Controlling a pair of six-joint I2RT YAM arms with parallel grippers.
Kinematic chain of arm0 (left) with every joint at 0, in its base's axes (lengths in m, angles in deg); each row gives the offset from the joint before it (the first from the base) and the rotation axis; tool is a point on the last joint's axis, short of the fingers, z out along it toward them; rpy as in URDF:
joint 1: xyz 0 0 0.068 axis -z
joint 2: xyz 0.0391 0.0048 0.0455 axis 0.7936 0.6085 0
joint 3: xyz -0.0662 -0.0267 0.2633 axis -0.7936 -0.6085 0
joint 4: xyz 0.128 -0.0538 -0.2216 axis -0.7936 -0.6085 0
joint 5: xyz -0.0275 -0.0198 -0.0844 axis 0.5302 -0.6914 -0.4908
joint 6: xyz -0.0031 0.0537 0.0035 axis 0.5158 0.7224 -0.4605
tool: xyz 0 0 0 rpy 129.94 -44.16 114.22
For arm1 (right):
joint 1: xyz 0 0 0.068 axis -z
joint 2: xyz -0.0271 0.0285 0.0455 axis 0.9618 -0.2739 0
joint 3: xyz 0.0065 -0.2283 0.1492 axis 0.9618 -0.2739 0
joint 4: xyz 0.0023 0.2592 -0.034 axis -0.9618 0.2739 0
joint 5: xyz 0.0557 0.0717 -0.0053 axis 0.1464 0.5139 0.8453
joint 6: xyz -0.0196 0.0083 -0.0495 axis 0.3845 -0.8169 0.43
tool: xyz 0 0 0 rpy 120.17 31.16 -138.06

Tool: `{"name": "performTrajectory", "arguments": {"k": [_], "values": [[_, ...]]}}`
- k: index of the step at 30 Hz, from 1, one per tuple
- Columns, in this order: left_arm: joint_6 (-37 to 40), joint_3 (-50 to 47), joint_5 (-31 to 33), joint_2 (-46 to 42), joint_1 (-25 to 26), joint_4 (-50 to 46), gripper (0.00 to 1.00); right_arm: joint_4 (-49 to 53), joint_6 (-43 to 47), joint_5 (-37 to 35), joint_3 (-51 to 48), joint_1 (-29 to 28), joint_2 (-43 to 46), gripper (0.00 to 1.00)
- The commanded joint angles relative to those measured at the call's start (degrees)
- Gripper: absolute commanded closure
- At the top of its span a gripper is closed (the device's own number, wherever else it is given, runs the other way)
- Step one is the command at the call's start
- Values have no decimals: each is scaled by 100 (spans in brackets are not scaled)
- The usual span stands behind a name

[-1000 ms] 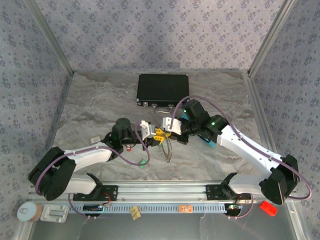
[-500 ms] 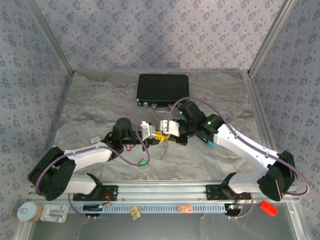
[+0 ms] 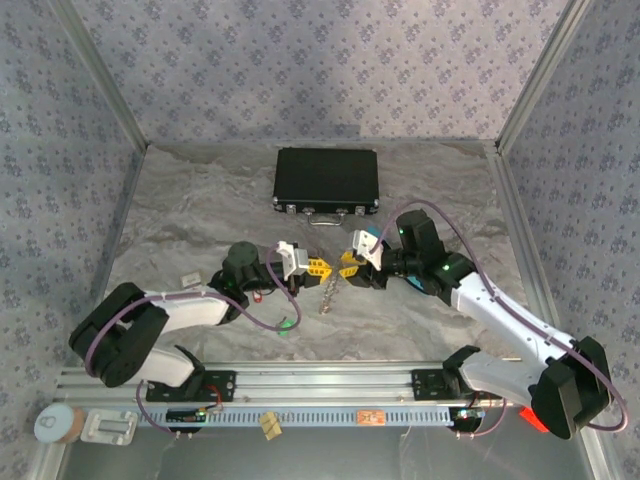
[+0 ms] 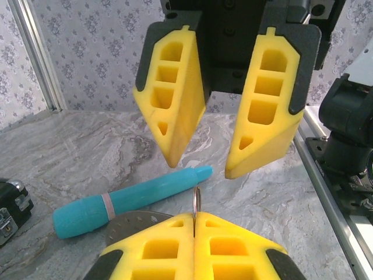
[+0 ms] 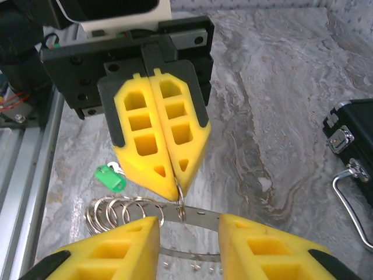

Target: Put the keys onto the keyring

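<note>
We've got both grippers nose to nose in the middle of the counter [image 3: 190,215], a bit in front of the black case [image 3: 327,180]. The left gripper [image 5: 176,188] is clamped fully shut, and it has the keyring [image 5: 125,210] by one end. From the left wrist, a thin ring stands edge-on, pinched right between the yellow pads. From the right wrist, that ring hangs off the tip and the other silvery loops trail away to one side, low over the counter. We can't tell if they actually touch it.

The right gripper [image 4: 203,166] is roughly half open with nothing in it. Its two fingers sit either side of the pinched ring, close to it, but we can't see any contact.

The green key [image 5: 111,177] is lying flat on the counter beside the left arm. It's close to the loops but not on them.

A teal pen [image 4: 128,201] lies on the counter past the grippers, over towards the case.
</note>
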Motion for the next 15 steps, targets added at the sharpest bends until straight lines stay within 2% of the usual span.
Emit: {"name": "performTrajectory", "arguments": {"k": [1,15], "values": [[-368,10,-147,132,23,1148,100,-726,-428,526,-184,66,99,68],[-550,62,-363,268,25,1428,100,-930,-441,624,-173,61,-209,77]]}}
